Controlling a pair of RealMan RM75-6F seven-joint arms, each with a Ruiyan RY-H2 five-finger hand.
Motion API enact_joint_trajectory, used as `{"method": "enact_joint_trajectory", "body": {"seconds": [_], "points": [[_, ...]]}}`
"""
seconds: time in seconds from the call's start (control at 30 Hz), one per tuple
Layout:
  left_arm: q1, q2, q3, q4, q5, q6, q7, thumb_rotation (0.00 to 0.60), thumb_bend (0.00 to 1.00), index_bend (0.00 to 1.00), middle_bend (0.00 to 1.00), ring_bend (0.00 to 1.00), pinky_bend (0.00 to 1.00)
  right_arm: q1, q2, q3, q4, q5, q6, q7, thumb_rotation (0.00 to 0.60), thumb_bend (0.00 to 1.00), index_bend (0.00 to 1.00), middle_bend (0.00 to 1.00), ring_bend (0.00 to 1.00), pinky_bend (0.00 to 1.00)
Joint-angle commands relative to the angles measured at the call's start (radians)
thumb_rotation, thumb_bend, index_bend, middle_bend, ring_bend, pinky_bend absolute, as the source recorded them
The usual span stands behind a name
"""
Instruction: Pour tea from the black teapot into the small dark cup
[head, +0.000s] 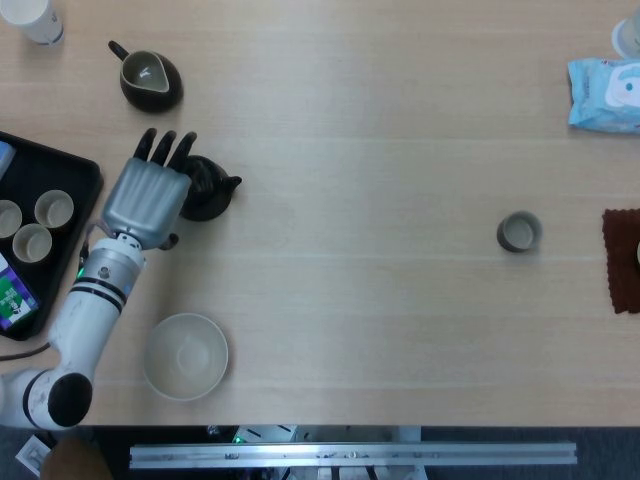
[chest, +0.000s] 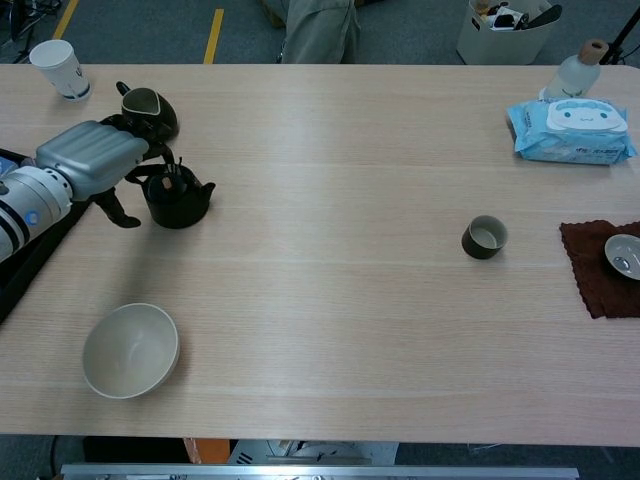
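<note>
Nearest me, a pale bowl (chest: 131, 350) sits on the worktop (chest: 340, 320). Beyond it my left hand (head: 146, 195) hovers beside the black teapot (head: 207, 187), fingers (head: 160, 146) spread, grasping nothing. The teapot lies just to its right, spout pointing right. The small dark cup (chest: 485, 237) stands well apart to the right. My right hand is out of sight.
</note>
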Motion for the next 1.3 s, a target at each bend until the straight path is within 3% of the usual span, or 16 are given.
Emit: {"method": "enact_joint_trajectory", "body": {"seconds": [0.03, 0.23, 0.37, 0.6, 0.83, 1.3], "points": [[0.012, 0.003, 0.004, -0.024, -0.007, 0.002, 0.000, 0.600, 0.14, 0.22, 0.00, 0.00, 0.01, 0.005, 0.002, -0.002, 0.001, -0.002, -0.007, -0.004, 0.600, 0.07, 0.34, 0.33, 0.26, 0.28], [0.049, 0.003, 0.001, -0.054, 0.010, 0.047, -0.022, 0.600, 0.14, 0.22, 0.00, 0.00, 0.01, 0.022, 0.005, -0.005, -0.005, -0.008, -0.026, -0.014, 0.600, 0.07, 0.34, 0.33, 0.26, 0.28], [0.089, -0.001, -0.002, -0.046, 0.083, 0.091, -0.086, 0.600, 0.14, 0.22, 0.05, 0.01, 0.01, 0.027, 0.005, -0.005, -0.006, -0.009, -0.029, -0.016, 0.600, 0.07, 0.34, 0.33, 0.26, 0.28], [0.133, -0.020, 0.008, -0.015, 0.184, 0.098, -0.154, 0.600, 0.14, 0.25, 0.25, 0.22, 0.01, 0.035, 0.003, -0.007, -0.003, -0.006, -0.035, -0.014, 0.600, 0.07, 0.34, 0.33, 0.26, 0.28], [0.145, -0.040, 0.004, -0.011, 0.195, 0.094, -0.124, 0.600, 0.14, 0.29, 0.32, 0.27, 0.01, 0.044, 0.005, -0.008, -0.002, -0.012, -0.039, -0.013, 0.600, 0.07, 0.34, 0.33, 0.26, 0.28], [0.167, -0.109, -0.012, 0.021, 0.143, 0.092, -0.025, 0.600, 0.14, 0.32, 0.33, 0.28, 0.01, 0.049, 0.003, -0.016, 0.010, -0.006, -0.046, -0.002, 0.600, 0.07, 0.34, 0.33, 0.26, 0.28]]}}
